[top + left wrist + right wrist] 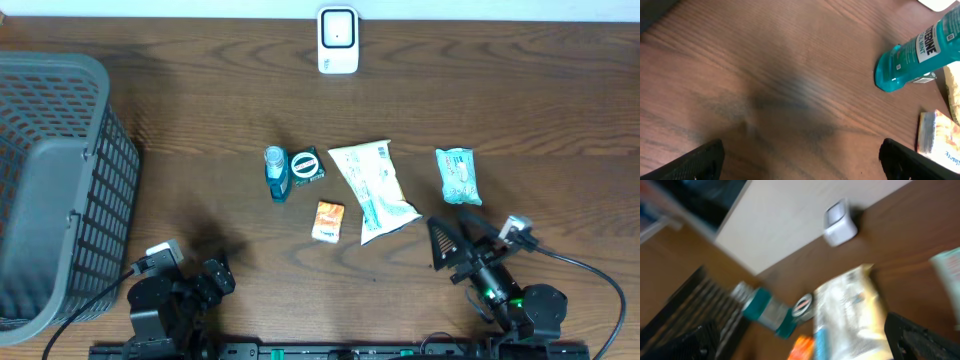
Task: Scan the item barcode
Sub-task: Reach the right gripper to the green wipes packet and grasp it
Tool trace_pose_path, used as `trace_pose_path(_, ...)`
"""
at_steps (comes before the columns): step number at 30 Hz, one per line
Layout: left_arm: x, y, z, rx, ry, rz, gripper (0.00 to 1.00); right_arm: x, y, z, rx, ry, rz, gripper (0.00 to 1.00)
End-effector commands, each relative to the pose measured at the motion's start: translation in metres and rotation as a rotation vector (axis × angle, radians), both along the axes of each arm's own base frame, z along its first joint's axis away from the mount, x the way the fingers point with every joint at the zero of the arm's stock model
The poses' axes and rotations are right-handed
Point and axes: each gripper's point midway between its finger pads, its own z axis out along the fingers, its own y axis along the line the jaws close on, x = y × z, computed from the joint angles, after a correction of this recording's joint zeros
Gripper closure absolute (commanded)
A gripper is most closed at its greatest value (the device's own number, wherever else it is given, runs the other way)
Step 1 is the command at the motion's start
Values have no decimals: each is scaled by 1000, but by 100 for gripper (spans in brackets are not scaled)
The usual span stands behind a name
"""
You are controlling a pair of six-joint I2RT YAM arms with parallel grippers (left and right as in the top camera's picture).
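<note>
Several items lie mid-table: a teal mouthwash bottle [277,173] [920,52] [765,311], a dark green box [307,165] [802,305], a white snack bag [374,190] [852,312], an orange packet [327,220] [937,137] and a teal-and-white packet [459,176]. The white barcode scanner [338,40] [840,222] stands at the far edge. My left gripper [215,275] [802,167] is open over bare wood, short of the bottle. At the front right, my right gripper [447,250] [805,347] is open too, pointing at the items and holding nothing. The right wrist view is blurred.
A large grey mesh basket [60,190] [695,305] fills the left side of the table. A pale wall panel [805,210] rises behind the scanner. Cables trail from both grippers' wrists off to the outer sides.
</note>
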Motion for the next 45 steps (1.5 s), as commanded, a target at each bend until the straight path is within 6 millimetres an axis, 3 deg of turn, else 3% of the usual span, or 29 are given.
trace_pose_path(1, -9, 0, -10, 2, 54, 2, 2, -22, 29, -1, 38, 29, 209, 1)
trace_pose_path(5, -9, 0, -10, 2, 54, 1, 2, -21, 28, 17, -27, -102, 201, 36)
trace_pose_path(10, -9, 0, -10, 2, 54, 1, 2, -12, 14, 37, -44, -163, 95, 41)
trace_pose_path(16, -9, 0, -10, 2, 54, 1, 2, 8, -12, 42, -159, -90, -74, 30)
trace_pose_path(23, -9, 0, -10, 2, 54, 1, 2, 40, -70, 26, -295, 287, -367, 54)
trace_pose_path(25, -9, 0, -10, 2, 54, 1, 2, 57, -74, 26, -306, 392, -373, 71)
trace_pose_path(30, -9, 0, -10, 2, 54, 1, 2, 99, -63, 18, -297, 536, -276, 90)
trace_pose_path(32, -9, 0, -10, 2, 54, 1, 2, 111, -52, 7, -271, 588, -202, 88)
trace_pose_path(34, -9, 0, -10, 2, 54, 1, 2, 118, -48, -5, -260, 634, -168, 67)
trace_pose_path(35, -9, 0, -10, 2, 54, 1, 2, 120, -46, -12, -256, 658, -152, 68)
trace_pose_path(36, -9, 0, -10, 2, 54, 1, 2, 122, -45, -17, -264, 667, -141, 77)
trace_pose_path(38, -9, 0, -10, 2, 54, 1, 2, 124, -45, -30, -324, 682, -138, 79)
trace_pose_path(39, -9, 0, -10, 2, 54, 2, 2, 124, -45, -34, -366, 683, -139, 74)
trace_pose_path(40, -9, 0, -10, 2, 54, 1, 2, 124, -46, -40, -430, 688, -158, 56)
trace_pose_path(41, -9, 0, -10, 2, 54, 1, 2, 123, -49, -44, -483, 698, -189, 46)
trace_pose_path(45, -9, 0, -10, 2, 54, 1, 2, 119, -57, -54, -699, 711, -327, 41)
